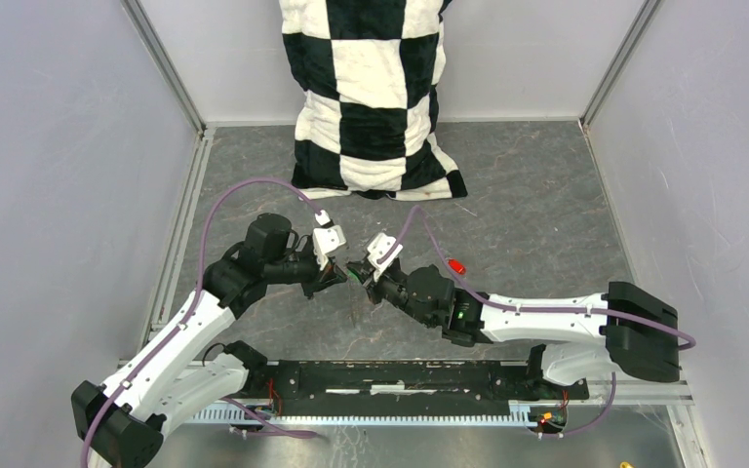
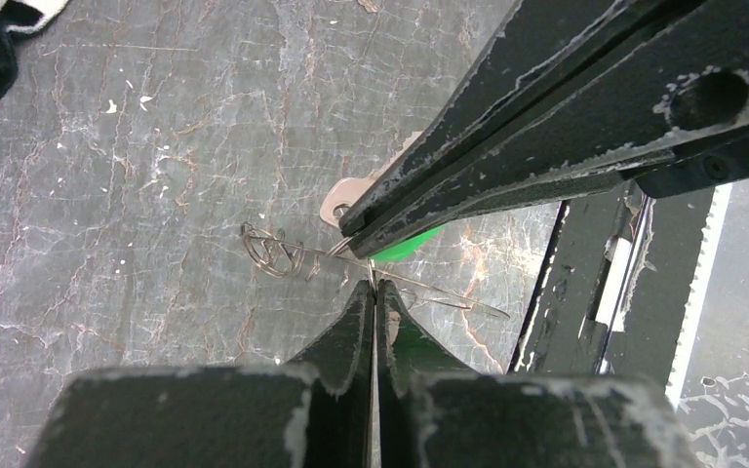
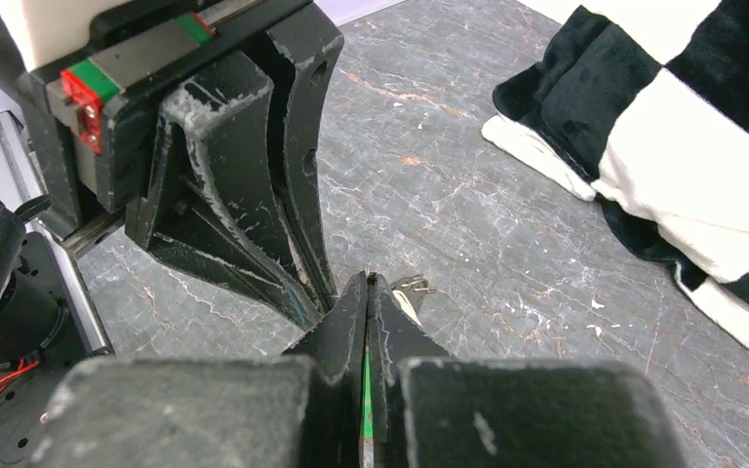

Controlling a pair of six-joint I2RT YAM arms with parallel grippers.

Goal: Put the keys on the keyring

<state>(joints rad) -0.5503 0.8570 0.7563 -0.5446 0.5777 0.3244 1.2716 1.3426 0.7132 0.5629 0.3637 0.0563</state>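
Both grippers are pinched tight: L gripper (image 2: 373, 291) on the keyring (image 2: 275, 255) wire, R gripper (image 3: 367, 283) on the green key (image 2: 407, 248), right up against that wire. Can't tell if it's threaded yet, prob not. Red key (image 1: 455, 264) lies untouched on the table (image 1: 527, 224) off to the right, so that one's def still left.
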